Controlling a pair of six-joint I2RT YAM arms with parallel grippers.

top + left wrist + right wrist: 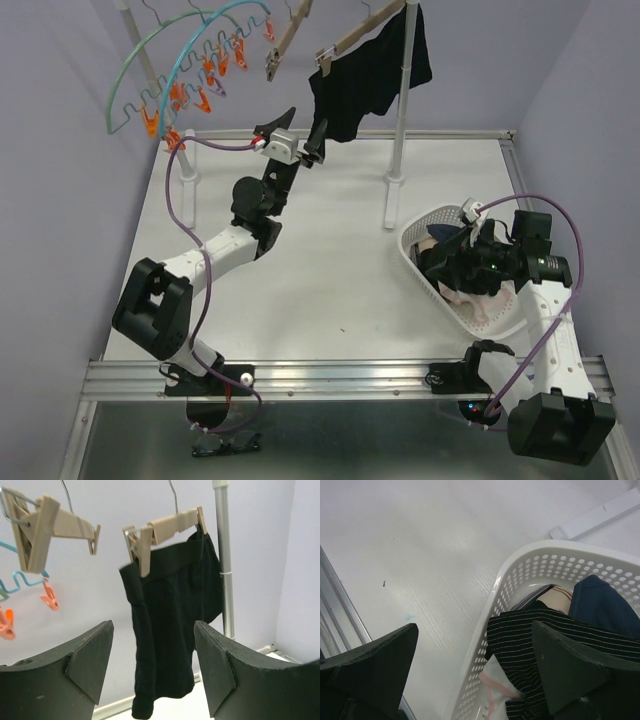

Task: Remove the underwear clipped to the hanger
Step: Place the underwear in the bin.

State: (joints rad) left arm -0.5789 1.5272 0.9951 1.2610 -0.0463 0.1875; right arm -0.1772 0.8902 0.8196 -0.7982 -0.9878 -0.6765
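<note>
Underwear (pixel 170 605) black, clipped to hanger (pixel 172 522); left gripper (pixel 153 630) jaws apart nearby.

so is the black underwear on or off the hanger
On: the underwear hangs from the hanger, pinched at its waistband.

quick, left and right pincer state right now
Left pincer: open, holding nothing, facing the black underwear clipped to the hanger.
Right pincer: open, empty, above the basket.
</note>
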